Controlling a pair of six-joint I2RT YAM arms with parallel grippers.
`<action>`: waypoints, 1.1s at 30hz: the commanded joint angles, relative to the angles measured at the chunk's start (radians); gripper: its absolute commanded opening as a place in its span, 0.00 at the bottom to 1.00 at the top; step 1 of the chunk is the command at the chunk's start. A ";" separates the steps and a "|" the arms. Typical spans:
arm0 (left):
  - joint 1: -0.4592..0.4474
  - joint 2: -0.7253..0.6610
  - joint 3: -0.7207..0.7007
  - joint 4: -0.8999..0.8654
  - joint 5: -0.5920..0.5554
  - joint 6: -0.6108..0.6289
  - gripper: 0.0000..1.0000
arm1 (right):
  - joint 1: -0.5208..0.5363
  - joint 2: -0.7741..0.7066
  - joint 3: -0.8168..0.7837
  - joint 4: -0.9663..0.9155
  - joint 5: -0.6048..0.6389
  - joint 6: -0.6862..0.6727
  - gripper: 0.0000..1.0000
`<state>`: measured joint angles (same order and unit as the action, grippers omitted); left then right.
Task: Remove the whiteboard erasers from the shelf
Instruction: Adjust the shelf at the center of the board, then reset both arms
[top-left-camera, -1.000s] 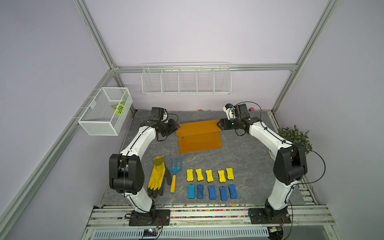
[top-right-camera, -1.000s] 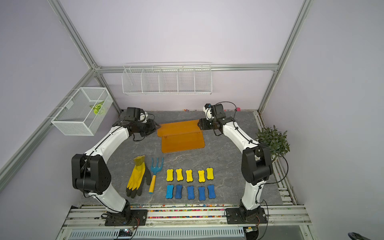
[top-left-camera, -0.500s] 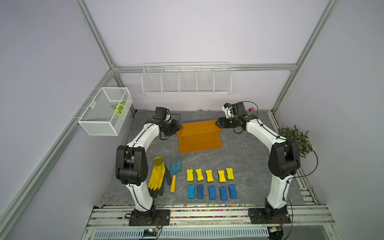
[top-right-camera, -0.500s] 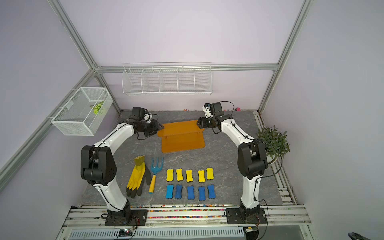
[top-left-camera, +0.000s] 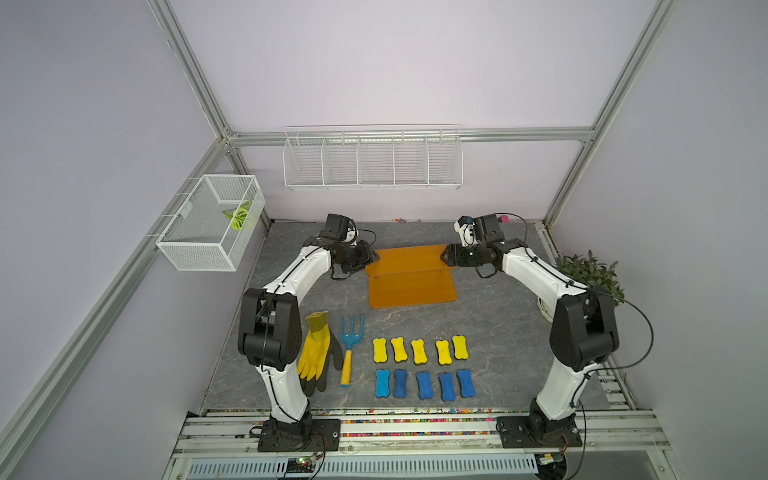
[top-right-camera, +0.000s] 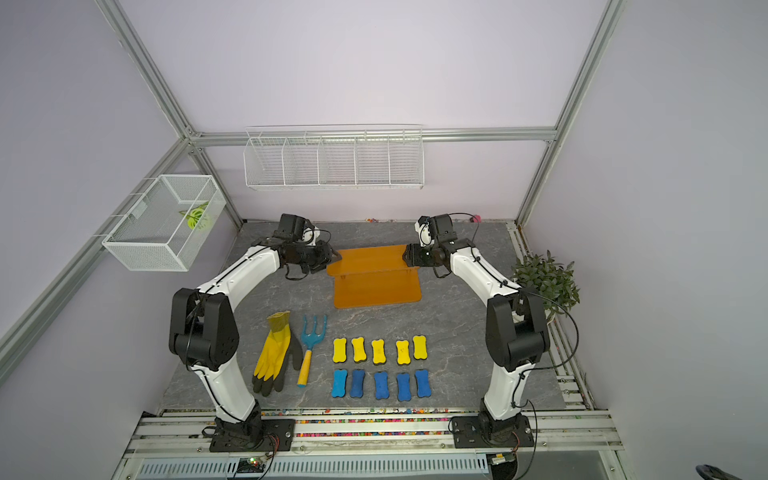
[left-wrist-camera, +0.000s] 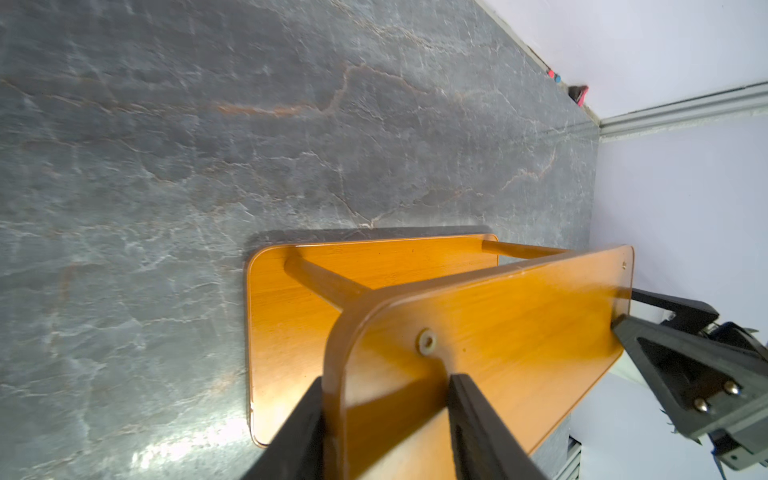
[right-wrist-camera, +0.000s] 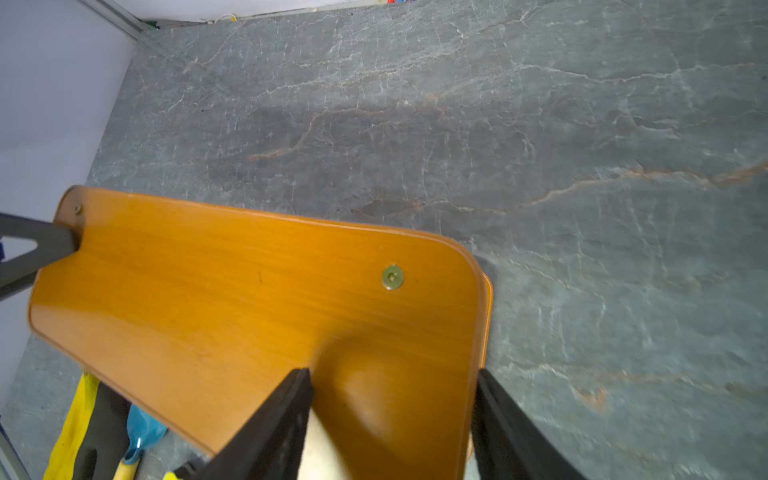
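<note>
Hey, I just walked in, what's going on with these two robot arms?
Both arms reach to the orange two-tier shelf at the back of the table. The left gripper is at one end of its upper board and the right gripper at the opposite end, jaws apart around the board. The shelf is bare. All ten whiteboard erasers lie near the table's front, a yellow row behind a blue row, beside a yellow glove and a blue hand rake.

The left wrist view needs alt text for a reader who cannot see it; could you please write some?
A small orange-brown two-tier wooden shelf stands on a grey marbled tabletop, its visible boards bare. The black fingers of the left gripper stand apart astride the near end of the upper board, and the right gripper is at the far end.
</note>
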<state>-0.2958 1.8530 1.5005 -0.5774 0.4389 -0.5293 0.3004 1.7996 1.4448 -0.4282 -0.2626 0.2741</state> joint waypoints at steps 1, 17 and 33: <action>-0.006 -0.070 -0.014 -0.018 -0.129 0.048 0.62 | 0.002 -0.092 -0.014 -0.021 0.077 -0.035 0.75; 0.069 -0.709 -1.073 0.949 -0.650 0.643 0.86 | 0.000 -0.478 -1.039 0.961 0.733 -0.313 0.97; 0.339 -0.342 -1.128 1.470 -0.353 0.499 1.00 | -0.260 -0.242 -1.060 1.329 0.370 -0.244 0.99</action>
<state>0.0376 1.5009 0.3344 0.8284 0.0952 0.0177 0.0750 1.5543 0.3164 0.9127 0.2317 0.0006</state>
